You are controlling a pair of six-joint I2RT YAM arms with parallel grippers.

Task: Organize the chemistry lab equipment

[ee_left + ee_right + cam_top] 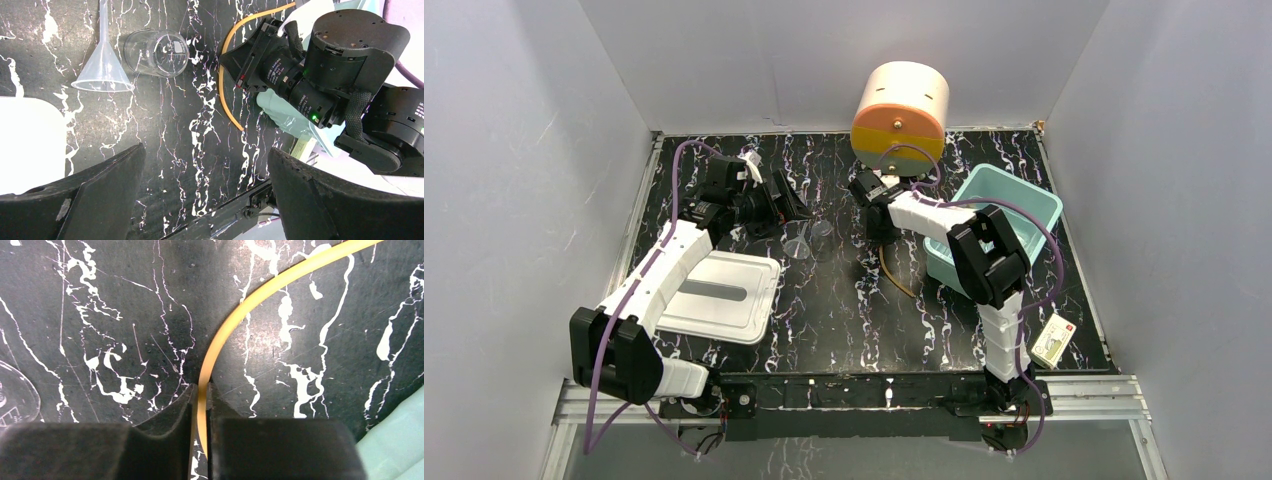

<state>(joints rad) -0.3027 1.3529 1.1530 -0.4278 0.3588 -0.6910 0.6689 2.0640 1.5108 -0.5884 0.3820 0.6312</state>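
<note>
While white walls [774, 60] close three sides, the black white-veined bench [844, 310] holds one of each: clear plastic funnel [102, 70] just beside a clear cup [157, 52] mid-bench, teal bin [1024, 205] by the right edge, white lid [724, 295] by the left edge, round drawer unit [899, 110] at the far edge, card box [1054, 340] in the near-right corner. Right gripper [201, 405] pinches the single tan rubber tubing [260, 295] mid-bench. Left gripper [206, 150] gapes wide, holding nothing.

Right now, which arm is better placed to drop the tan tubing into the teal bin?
Right. The right pincer is shut on the tan tubing, and the teal bin sits on that arm's side. The left pincer hangs open and empty.
</note>
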